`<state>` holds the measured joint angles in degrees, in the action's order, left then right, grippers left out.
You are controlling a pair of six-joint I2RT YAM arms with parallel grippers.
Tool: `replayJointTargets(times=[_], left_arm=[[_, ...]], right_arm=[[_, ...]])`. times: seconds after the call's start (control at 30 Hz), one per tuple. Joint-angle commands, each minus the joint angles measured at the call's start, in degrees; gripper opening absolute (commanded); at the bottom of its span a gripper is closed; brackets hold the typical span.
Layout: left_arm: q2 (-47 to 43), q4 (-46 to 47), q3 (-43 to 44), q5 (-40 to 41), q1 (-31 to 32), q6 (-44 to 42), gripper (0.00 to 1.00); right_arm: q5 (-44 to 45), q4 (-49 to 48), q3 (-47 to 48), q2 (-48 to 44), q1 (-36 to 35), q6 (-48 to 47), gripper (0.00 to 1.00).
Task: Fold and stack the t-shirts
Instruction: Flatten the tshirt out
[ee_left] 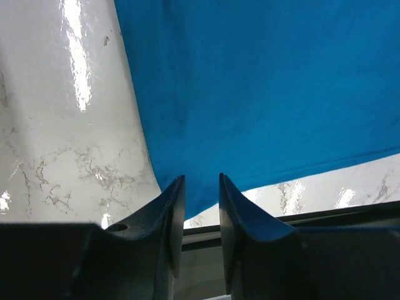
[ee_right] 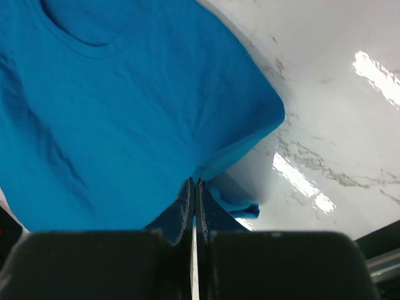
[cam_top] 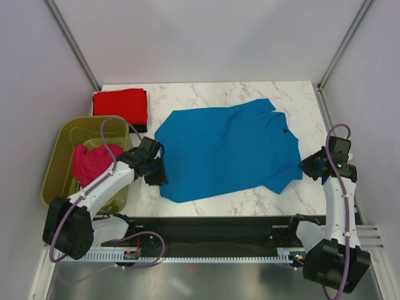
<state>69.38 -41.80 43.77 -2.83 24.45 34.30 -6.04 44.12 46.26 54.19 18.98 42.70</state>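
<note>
Marble table (cam_top: pixel 250 94) holds three t-shirts and one olive tub (cam_top: pixel 55 159). The left gripper (ee_left: pixel 201 177) has its jaws slightly apart, above the near corner of the blue t-shirt (cam_top: pixel 225 150). The right gripper (ee_right: pixel 195 182) is pinched closed on that shirt's right edge. The shirt lies spread mid-table. One red t-shirt (cam_top: pixel 120 103) sits folded far left, and one magenta t-shirt (cam_top: pixel 87 161) is bunched inside the tub.
</note>
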Motion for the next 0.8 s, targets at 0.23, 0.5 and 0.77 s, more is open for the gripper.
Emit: replayJointTargets(times=[0.23, 0.5, 0.77], left_arm=[[-5.0, 4.8, -4.5, 1.0, 0.3, 6.0, 0.41], [-7.0, 3.7, -10.5, 0.9, 2.6, 14.4, 0.40], [3.5, 4.9, -8.3, 6.8, 2.8, 14.3, 0.36]], right_arm=[[-0.5, -2.3, -8.6, -7.8, -1.0, 2.1, 0.00], [-0.9, -3.9, -8.7, -7.4, -1.3, 2.0, 0.00], [-2.2, -7.6, -9.4, -6.5, -1.2, 2.7, 0.00]])
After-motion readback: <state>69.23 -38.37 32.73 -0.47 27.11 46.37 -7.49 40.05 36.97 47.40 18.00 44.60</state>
